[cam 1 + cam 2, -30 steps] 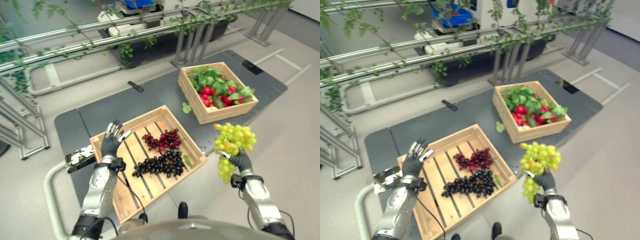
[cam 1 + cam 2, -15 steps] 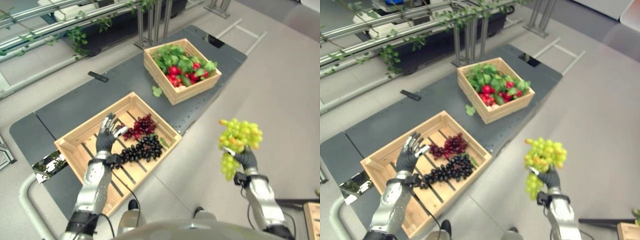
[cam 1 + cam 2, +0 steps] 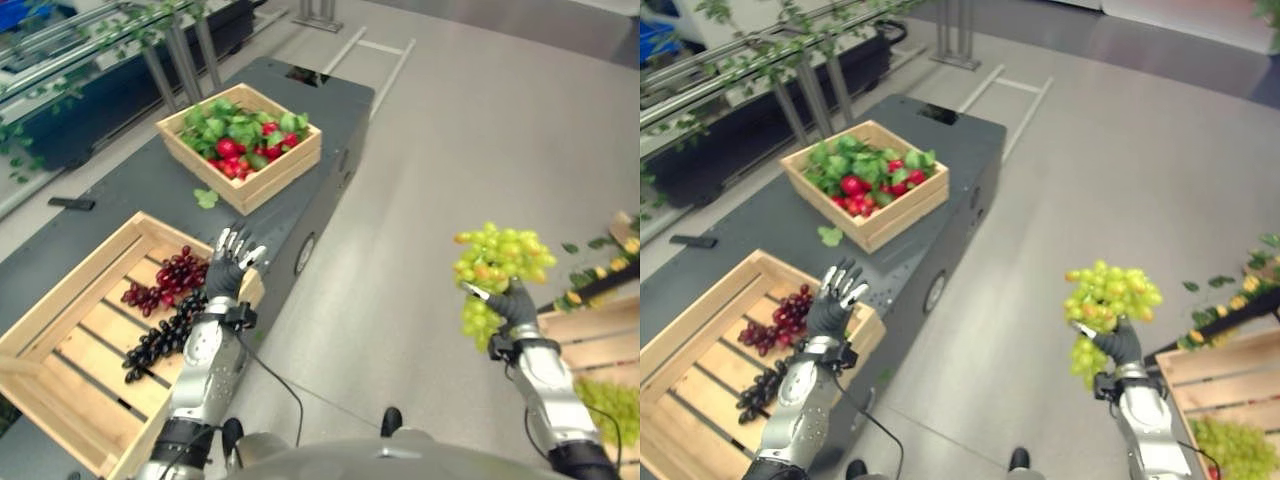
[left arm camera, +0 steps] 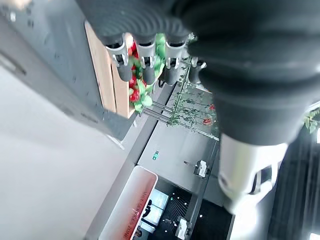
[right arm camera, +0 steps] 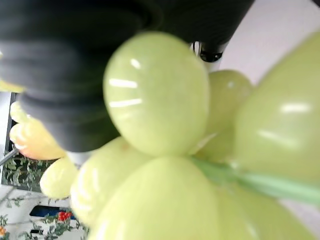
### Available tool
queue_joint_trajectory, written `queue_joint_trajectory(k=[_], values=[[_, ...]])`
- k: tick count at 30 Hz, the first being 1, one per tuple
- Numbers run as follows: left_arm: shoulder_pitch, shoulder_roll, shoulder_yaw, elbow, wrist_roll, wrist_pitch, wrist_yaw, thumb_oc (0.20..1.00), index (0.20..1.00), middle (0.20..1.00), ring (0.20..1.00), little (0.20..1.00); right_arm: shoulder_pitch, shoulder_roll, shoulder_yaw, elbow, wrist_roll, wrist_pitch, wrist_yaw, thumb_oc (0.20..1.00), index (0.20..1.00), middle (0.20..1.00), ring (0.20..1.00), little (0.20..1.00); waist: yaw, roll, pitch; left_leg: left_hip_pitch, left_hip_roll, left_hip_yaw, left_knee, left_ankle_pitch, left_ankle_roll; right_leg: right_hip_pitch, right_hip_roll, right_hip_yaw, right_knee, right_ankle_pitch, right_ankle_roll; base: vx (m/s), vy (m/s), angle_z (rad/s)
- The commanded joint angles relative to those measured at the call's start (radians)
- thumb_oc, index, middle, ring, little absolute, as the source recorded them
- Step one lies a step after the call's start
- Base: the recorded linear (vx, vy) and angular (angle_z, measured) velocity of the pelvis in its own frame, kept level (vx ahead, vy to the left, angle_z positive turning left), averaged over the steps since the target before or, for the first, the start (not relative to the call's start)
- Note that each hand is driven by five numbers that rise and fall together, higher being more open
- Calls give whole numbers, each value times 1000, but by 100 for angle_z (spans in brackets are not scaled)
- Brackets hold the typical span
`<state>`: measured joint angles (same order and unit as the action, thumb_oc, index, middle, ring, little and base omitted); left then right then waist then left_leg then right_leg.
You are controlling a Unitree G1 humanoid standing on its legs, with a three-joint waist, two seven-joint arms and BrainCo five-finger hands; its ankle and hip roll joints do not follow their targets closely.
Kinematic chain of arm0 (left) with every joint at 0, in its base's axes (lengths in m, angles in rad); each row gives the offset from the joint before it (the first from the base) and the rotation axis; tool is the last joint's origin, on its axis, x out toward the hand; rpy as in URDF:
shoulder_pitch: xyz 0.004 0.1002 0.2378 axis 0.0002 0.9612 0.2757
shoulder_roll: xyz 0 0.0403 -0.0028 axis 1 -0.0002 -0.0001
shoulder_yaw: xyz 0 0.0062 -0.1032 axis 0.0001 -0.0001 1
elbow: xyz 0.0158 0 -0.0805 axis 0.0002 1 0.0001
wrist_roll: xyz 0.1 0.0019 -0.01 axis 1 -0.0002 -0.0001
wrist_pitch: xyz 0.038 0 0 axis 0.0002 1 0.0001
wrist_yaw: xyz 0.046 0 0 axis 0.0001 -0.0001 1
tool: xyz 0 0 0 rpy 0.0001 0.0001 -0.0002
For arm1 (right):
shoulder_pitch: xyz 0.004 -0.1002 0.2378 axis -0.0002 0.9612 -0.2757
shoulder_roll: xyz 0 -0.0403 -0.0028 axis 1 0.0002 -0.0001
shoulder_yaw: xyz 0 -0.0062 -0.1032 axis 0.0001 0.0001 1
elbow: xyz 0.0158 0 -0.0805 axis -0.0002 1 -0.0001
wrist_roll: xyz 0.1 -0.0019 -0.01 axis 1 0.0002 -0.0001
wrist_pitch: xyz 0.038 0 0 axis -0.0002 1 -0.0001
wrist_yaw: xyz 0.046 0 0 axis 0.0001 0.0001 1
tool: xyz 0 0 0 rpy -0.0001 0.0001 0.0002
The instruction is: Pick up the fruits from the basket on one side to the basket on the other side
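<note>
My right hand (image 3: 514, 305) is shut on a bunch of green grapes (image 3: 502, 258) and holds it up over the bare floor, between the dark table and a wooden crate (image 3: 598, 352) at the right edge. That crate holds more green grapes (image 3: 606, 397). The grapes (image 5: 160, 95) crowd the right wrist view. My left hand (image 3: 228, 271) is open with straight fingers over the right corner of the slatted wooden crate (image 3: 70, 300), which holds dark grapes (image 3: 162, 336) and red grapes (image 3: 165, 279).
A second wooden crate (image 3: 262, 177) with red fruit and green leaves stands further back on the dark table (image 3: 320, 110). A loose leaf (image 3: 206, 198) lies before it. A metal frame with vines runs behind the table at the upper left. Grey floor spreads to the right.
The camera has swung to the right, so the crates have slid to the left and the right-hand crate has come into view. My right hand still holds the green grapes up.
</note>
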<state>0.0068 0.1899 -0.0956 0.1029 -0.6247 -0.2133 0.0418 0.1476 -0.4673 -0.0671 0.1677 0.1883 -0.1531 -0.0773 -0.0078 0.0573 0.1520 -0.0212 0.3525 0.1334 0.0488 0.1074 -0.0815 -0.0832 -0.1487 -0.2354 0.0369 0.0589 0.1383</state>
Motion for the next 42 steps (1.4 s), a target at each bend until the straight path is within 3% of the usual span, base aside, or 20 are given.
queue_joint_trajectory(k=[1, 2, 3, 5, 7, 10, 12, 14, 19, 22, 24, 26, 28, 30, 31, 33, 35, 39, 42], values=[[-58, 68, 29, -59, -23, -60, -15, 1000, 1000, 1000, 1000, 1000, -82, 12, -49, -134, -23, -91, -9, 200, 200, 200, 200, 200, 19, -84, 19, -133, -158, -135, 71, -53, -53, 103, -4, -21, 31, -185, -10, -93, -285, -39], [-46, 70, 35, -63, -18, -63, -16, 1000, 1000, 1000, 1000, 1000, -82, 11, -44, -134, -22, -90, -4, 200, 200, 200, 200, 200, 17, -86, 16, -139, -199, -142, 123, -93, -35, 99, 6, 0, 15, -171, -16, -72, -247, -51], [-46, 73, 35, -63, -18, -59, -18, 1000, 1000, 1000, 1000, 1000, -85, 11, -38, -132, -17, -90, 2, 200, 200, 200, 200, 200, 22, -84, 15, -150, -240, -158, 137, -98, -27, 100, 18, 12, -4, -163, -22, -29, -194, -70], [-41, 80, 34, -65, -5, -53, -32, 1000, 1000, 1000, 1000, 1000, -89, 19, -39, -118, -3, -93, 10, 200, 200, 200, 200, 200, 25, -97, 18, -168, -326, -184, 227, -182, 6, 120, 37, 52, -35, -155, -38, 36, -183, -62], [-29, 85, 40, -72, 13, -47, -35, 1000, 1000, 1000, 1000, 1000, -91, 28, -39, -102, -1, -94, 15, 200, 200, 200, 200, 200, 27, -89, 8, -167, -397, -215, 213, -199, 39, 121, 64, 87, -45, -147, -49, 64, -87, -113], [-15, 84, 42, -64, 26, -43, -42, 1000, 1000, 1000, 1000, 1000, -84, 33, -42, -91, -13, -93, 17, 200, 200, 200, 200, 200, 24, -74, -10, -146, -451, -258, 141, -182, 67, 122, 92, 135, -53, -148, -58, 106, 7, -66], [-25, 77, 36, -54, 33, -43, -33, 1000, 1000, 1000, 1000, 1000, -89, 37, -41, -72, -21, -93, 2, 200, 200, 200, 200, 200, 21, -74, -17, -181, -480, -285, 101, -138, 66, 125, 103, 162, -50, -154, -60, 140, 22, -32], [-36, 73, 18, -41, 33, -45, -21, 1000, 1000, 1000, 1000, 1000, -93, 34, -48, -66, -24, -96, -14, 200, 200, 200, 200, 200, 6, -70, -13, -207, -476, -246, 73, -100, 64, 134, 120, 181, -43, -160, -62, 112, 18, -41], [-56, 77, -11, -38, 36, -49, -15, 1000, 1000, 1000, 1000, 1000, -88, 57, -55, -41, 0, -92, -23, 200, 200, 200, 200, 200, -16, -86, -37, -159, -453, -226, 21, -101, 89, 108, 120, 227, 21, -199, -57, 105, 70, -73], [-73, 92, -29, -30, 55, -49, -4, 1000, 1000, 1000, 1000, 1000, -90, 70, -55, -24, 7, -91, -33, 200, 200, 200, 200, 200, -36, -101, -27, -118, -430, -200, -17, -102, 100, 19, 134, 228, 167, -189, -21, 66, 50, -48], [-91, 100, -40, -25, 61, -48, 12, 1000, 1000, 1000, 1000, 1000, -105, 83, -53, -9, 21, -90, -42, 200, 200, 200, 200, 200, -58, -99, -1, -99, -399, -187, -30, -93, 102, -64, 174, 226, 322, -189, 21, -14, 44, -26], [-97, 101, -44, -27, 68, -48, 12, 1000, 1000, 1000, 1000, 1000, -108, 88, -58, -3, 22, -91, -50, 200, 200, 200, 200, 200, -67, -93, 6, -93, -392, -188, -37, -94, 101, -93, 178, 222, 341, -192, 31, 5, 16, -22], [-102, 106, -37, -32, 61, -57, 25, 1000, 1000, 1000, 1000, 1000, -126, 100, -58, 6, 25, -88, -69, 200, 200, 200, 200, 200, -49, -73, 9, -67, -355, -172, -88, -98, 79, -87, -5, 103, 188, -156, 22, 78, -80, -7], [-115, 99, -39, -22, 55, -57, 25, 1000, 1000, 1000, 1000, 1000, -135, 100, -60, 28, 28, -92, -76, 200, 200, 200, 200, 200, -50, -69, 14, -55, -349, -172, -102, -110, 66, -100, -69, 94, 59, -78, 28, 125, -112, -28], [-125, 101, -44, -17, 51, -58, 33, 1000, 1000, 1000, 1000, 1000, -138, 94, -63, 35, 25, -92, -87, 200, 200, 200, 200, 200, -65, -71, 23, -49, -357, -181, -100, -118, 65, -132, -74, 129, 15, -44, 38, 119, -79, -32], [-120, 106, -44, -18, 52, -60, 35, 1000, 1000, 1000, 1000, 1000, -145, 88, -62, 40, 20, -88, -93, 200, 200, 200, 200, 200, -66, -74, 30, -43, -363, -179, -91, -131, 67, -141, -73, 136, -4, -19, 47, 96, -47, -22], [-98, 105, -43, -3, 70, -58, 30, 1000, 1000, 1000, 1000, 1000, -156, 91, -61, 85, 31, -74, -106, 200, 200, 200, 200, 200, -65, -103, 12, -25, -387, -177, -79, -158, 65, -117, -80, 155, -38, 28, 66, 148, -131, 36], [-81, 101, -39, -2, 62, -54, 22, 1000, 1000, 1000, 1000, 1000, -172, 77, -65, 107, 37, -69, -106, 200, 200, 200, 200, 200, -59, -104, 2, -22, -391, -177, -85, -161, 65, -99, -78, 148, -59, 43, 66, 60, -93, 32], [-65, 94, -50, 5, 51, -42, 8, 1000, 1000, 1000, 1000, 1000, -213, 44, -70, 168, 41, -60, -128, 200, 200, 200, 200, 200, -48, -87, -4, -33, -378, -188, -86, -162, 51, -78, -70, 125, -84, 33, 56, 40, -151, -23]])
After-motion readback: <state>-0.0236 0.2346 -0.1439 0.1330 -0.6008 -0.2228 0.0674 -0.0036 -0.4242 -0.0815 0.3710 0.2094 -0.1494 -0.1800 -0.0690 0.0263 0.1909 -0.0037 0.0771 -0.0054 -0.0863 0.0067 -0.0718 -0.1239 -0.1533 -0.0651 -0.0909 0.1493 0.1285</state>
